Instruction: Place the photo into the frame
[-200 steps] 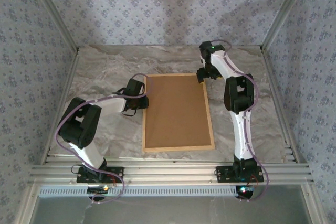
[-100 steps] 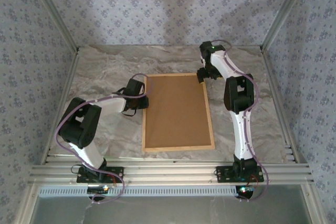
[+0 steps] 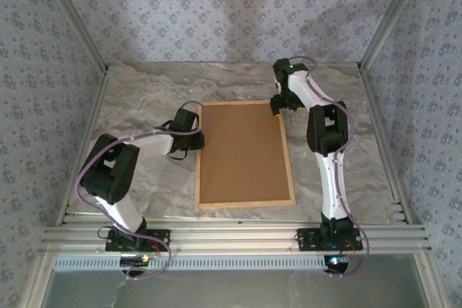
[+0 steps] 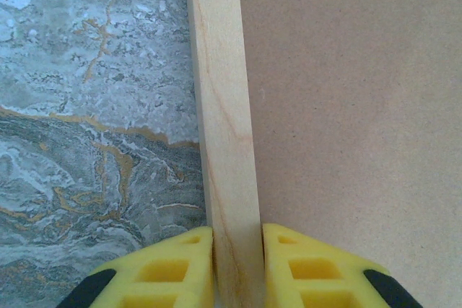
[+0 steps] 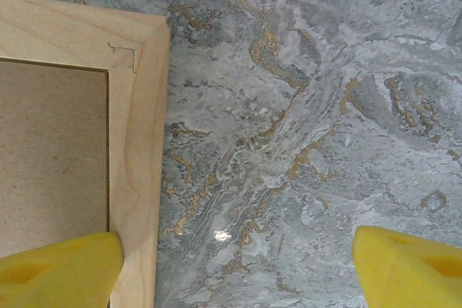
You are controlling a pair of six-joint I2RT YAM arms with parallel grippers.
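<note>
The frame (image 3: pixel 245 203) lies flat in the middle of the table, its back up, with a plain brown backing board (image 3: pixel 243 151) inside it. The photo is hidden. My left gripper (image 3: pixel 196 137) is shut on the frame's left border (image 4: pixel 224 106), one yellow pad on each side of the wood, a little beyond the border's middle. My right gripper (image 3: pixel 278 108) hangs open over the frame's far right corner (image 5: pixel 141 106). Its left pad (image 5: pixel 58 265) is above the border's inner edge and its right pad (image 5: pixel 411 261) is above bare table.
The table is grey marbled stone (image 3: pixel 144 99), with room on both sides of the frame. Papered walls and metal posts close in the back and sides. A metal rail (image 3: pixel 231 236) runs along the near edge, where both arm bases stand.
The right wrist is still at the frame's far right corner. The left arm and the frame have not moved.
</note>
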